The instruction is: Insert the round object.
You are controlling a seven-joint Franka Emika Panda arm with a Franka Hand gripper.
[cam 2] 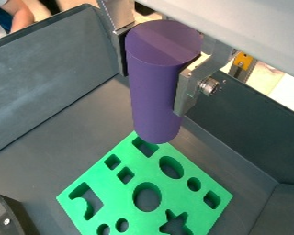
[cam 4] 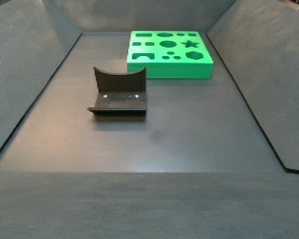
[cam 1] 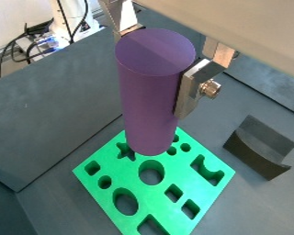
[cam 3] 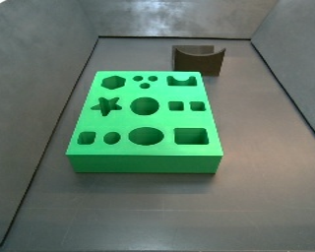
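The gripper (cam 1: pixel 156 83) grips the purple cylinder (cam 1: pixel 153 92) upright above the green block (cam 3: pixel 147 123) (middle round hole (cam 3: pixel 145 105) empty); lowering in remains.

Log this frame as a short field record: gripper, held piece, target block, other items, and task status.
gripper: gripper in both wrist views, above the green block, shut on the purple cylinder; not in either side view
held piece: purple cylinder, upright, lower end hanging over the block
target: green block with shaped holes, middle round hole empty
other items: dark brown notched block, apart from the green block on the floor
status: cylinder not yet inserted
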